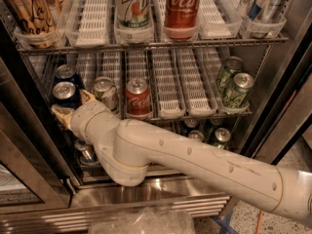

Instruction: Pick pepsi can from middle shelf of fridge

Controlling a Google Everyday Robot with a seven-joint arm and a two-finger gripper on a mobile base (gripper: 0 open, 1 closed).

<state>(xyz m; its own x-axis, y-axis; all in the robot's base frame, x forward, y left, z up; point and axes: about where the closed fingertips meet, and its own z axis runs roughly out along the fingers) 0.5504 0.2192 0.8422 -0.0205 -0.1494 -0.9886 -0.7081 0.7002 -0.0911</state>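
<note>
Pepsi can [65, 93]: front of the leftmost lane, middle shelf [165, 84], not lifted.
Tool [71, 106]: against its base; you cannot tell its grip.
Left for you: lift it clear of the fridge [146, 194].

The gripper [73, 107] sits at the left end of the middle shelf [195, 116], close against the front pepsi can [65, 94]. Straight behind that can, a second blue can [64, 73] blocks the lane. To the gripper's left, the dark frame of the fridge [22, 101] leaves little room. Just to its right stands a white-and-green can [106, 92], then a red Coca-Cola can [138, 97]. Farther right, the white lanes [165, 84] lie free as far as two green cans [236, 87]. Above the gripper, the upper shelf's wire edge [146, 47] caps the opening. Below it, a can [86, 152] stands on the lower shelf.
</note>
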